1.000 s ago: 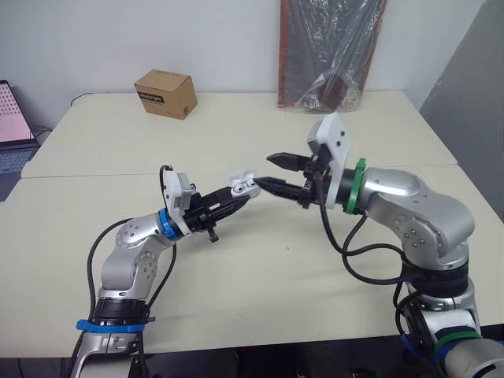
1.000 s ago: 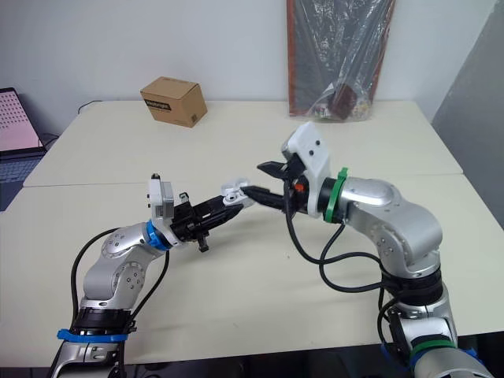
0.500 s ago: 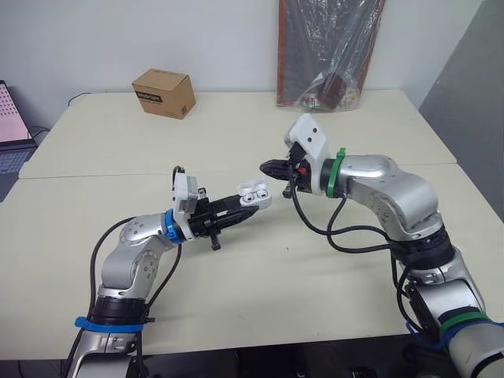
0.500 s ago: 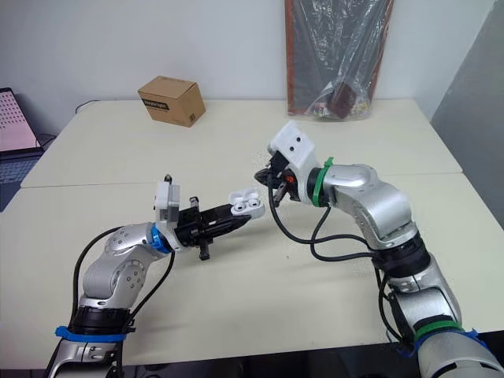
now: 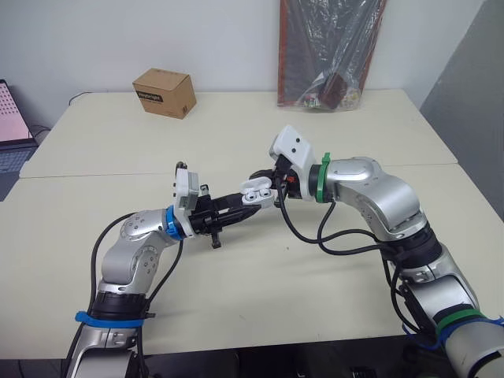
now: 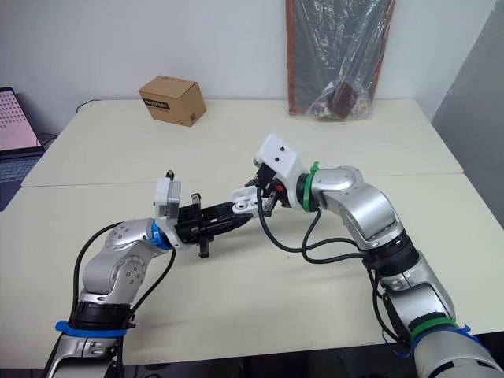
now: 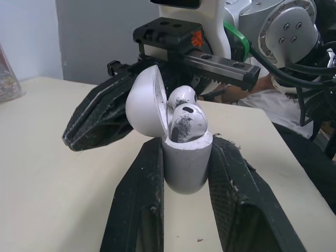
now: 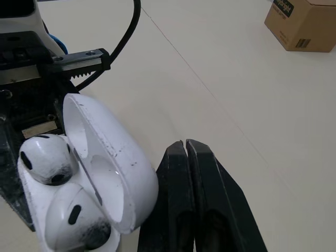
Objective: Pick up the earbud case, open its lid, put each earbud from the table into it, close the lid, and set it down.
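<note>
The white earbud case point(image 7: 186, 160) stands upright between the fingers of my left gripper point(image 5: 248, 201), which is shut on it above the middle of the table. Its lid point(image 7: 144, 102) is swung open, and two white earbuds point(image 7: 188, 118) sit in the sockets. My right gripper point(image 8: 185, 144) is shut with nothing in it. Its black fingertips point(image 7: 94, 126) rest against the outer side of the open lid. In the head views the right gripper point(image 5: 264, 179) meets the case point(image 5: 256, 191) from the right.
A brown cardboard box point(image 5: 164, 93) stands at the back left of the beige table point(image 5: 236, 299). A plastic-wrapped dark board point(image 5: 327, 51) leans against the wall at the back. A laptop point(image 5: 9, 118) sits at the far left edge.
My right gripper went from open to shut, drew back, then moved left against the lid. The left gripper turned the case, so its open lid and earbuds show.
</note>
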{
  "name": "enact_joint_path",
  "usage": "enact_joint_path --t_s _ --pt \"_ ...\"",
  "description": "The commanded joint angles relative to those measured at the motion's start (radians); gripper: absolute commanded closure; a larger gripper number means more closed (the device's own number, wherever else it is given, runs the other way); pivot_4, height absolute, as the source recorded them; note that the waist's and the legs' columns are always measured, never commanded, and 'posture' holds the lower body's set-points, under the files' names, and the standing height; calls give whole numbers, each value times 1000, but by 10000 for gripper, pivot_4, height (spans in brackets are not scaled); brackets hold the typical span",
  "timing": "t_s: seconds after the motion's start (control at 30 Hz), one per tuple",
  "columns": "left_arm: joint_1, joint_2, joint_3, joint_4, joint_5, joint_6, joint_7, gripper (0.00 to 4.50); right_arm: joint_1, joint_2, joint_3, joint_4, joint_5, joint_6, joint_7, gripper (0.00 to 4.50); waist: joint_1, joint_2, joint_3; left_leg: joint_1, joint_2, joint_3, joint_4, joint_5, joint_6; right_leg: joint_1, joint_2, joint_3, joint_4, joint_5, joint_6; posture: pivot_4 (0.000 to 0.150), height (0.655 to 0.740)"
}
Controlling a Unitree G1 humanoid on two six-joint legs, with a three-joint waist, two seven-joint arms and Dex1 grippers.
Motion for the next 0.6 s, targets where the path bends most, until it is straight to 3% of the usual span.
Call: enact_joint_path --t_s 0.03,0.6 --pt "-12 1 -3 -2 -2 -11 -10 36935 -16 9 -22 -64 13 5 6 44396 0 0 0 0 0 0 0 0 0 0 0 0 0 0 0 1500 7400" --pt "-51 -8 12 84 12 -28 -34 36935 57 -3 -50 -192 29 91 -38 44396 0 0 0 0 0 0 0 0 0 0 0 0 0 0 0 1500 7400"
